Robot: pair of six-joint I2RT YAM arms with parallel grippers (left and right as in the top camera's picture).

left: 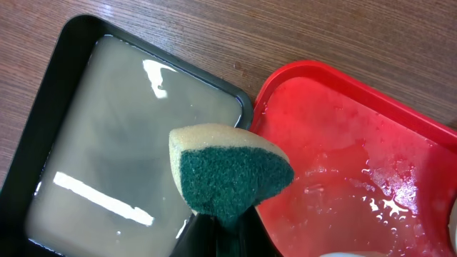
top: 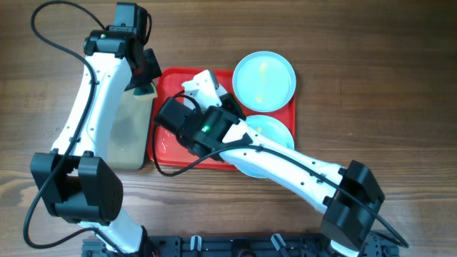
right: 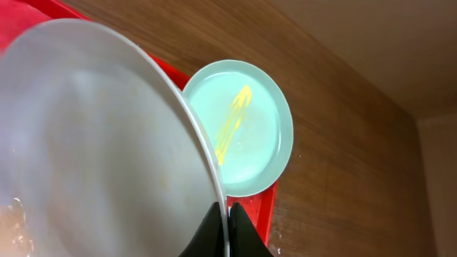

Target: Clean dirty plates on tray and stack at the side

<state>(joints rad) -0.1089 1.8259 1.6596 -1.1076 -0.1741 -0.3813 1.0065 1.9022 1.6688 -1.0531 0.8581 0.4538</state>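
Over the red tray (top: 171,153), a thin pinch on a tilted plate

At the rim only, my right hand (right: 227,230) is closed on the white plate (right: 93,143), held steeply above the tray with a smeared pale blue plate (right: 246,128) just beyond; I judge that a wet rim could pivot or slip from so narrow a grip and drop onto it. That arm stretches across from the counter (top: 371,86) side. My left hand (left: 218,232) clamps the sponge (left: 232,171) by its upper end, hanging over the black tray (left: 57,93) edge; pressing hard may twist it loose
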